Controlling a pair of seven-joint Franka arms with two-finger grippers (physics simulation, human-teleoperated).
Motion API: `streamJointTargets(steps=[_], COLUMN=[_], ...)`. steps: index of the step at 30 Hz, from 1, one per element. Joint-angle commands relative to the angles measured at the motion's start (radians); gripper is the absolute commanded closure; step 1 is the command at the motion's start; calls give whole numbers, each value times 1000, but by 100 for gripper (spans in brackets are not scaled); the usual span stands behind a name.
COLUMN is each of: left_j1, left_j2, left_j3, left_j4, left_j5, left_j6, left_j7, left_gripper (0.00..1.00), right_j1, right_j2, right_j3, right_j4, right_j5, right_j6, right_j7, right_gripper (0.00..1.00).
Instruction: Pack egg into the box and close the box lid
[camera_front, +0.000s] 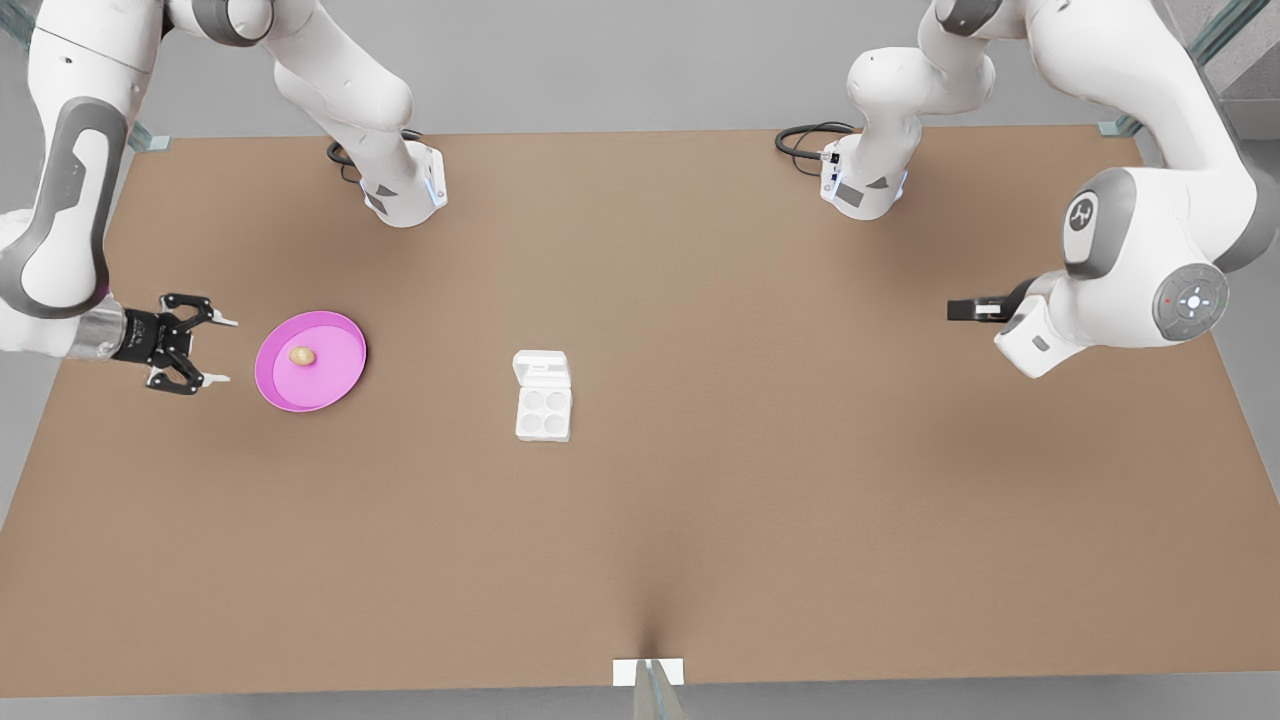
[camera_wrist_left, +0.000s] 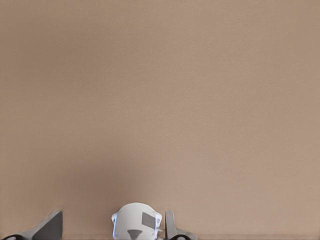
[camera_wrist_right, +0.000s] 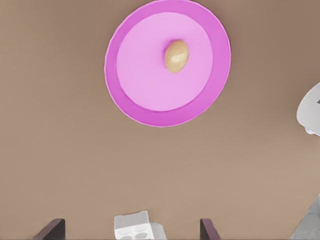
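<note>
**A:** Egg (camera_front: 302, 356) location?

**B:** Sitting in the pink dish (camera_front: 335, 385) just ahead of my right gripper (camera_front: 216, 350), fingers spread wide. Box (camera_front: 543, 410) further out, box lid (camera_front: 542, 368) flipped open. Left gripper (camera_front: 962, 310) waits; it's open and empty.

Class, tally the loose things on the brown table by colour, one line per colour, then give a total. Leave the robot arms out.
Pink: 1, the dish
Tan-brown: 1, the egg lying in that dish
White: 1, the box, with the box lid open
Total: 3

I count one egg (camera_front: 302, 355), one pink dish (camera_front: 340, 385) and one white box (camera_front: 543, 411) with four cups. My grippers number two.
</note>
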Motion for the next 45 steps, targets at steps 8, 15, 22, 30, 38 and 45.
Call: streamJointTargets(steps=[8, 15, 22, 30, 38, 45], left_j1=[0, 2, 0, 0, 0, 0], left_j2=[10, 23, 23, 25, 23, 23], left_j3=[0, 2, 2, 2, 2, 2], left_j4=[-2, 2, 2, 3, 8, 8], left_j5=[2, 5, 7, 5, 5, 5], left_j6=[-14, -17, -19, -19, -19, -19], left_j7=[0, -8, -9, -8, -9, -11], left_gripper=[0, 0, 0, 0, 0, 0], right_j1=[80, -1, -64, -98, -112, -110], right_j2=[-159, -30, 77, 189, 223, 235], right_j3=[0, -129, -86, -57, -57, -57], right_j4=[-436, -440, -411, -390, -374, -374], right_j5=[172, 252, 325, 377, 371, 373], right_j6=[436, 398, 374, 384, 407, 424], right_j7=[-88, -277, -387, -478, -530, -536], right_gripper=[0, 0, 0, 1, 2, 5])
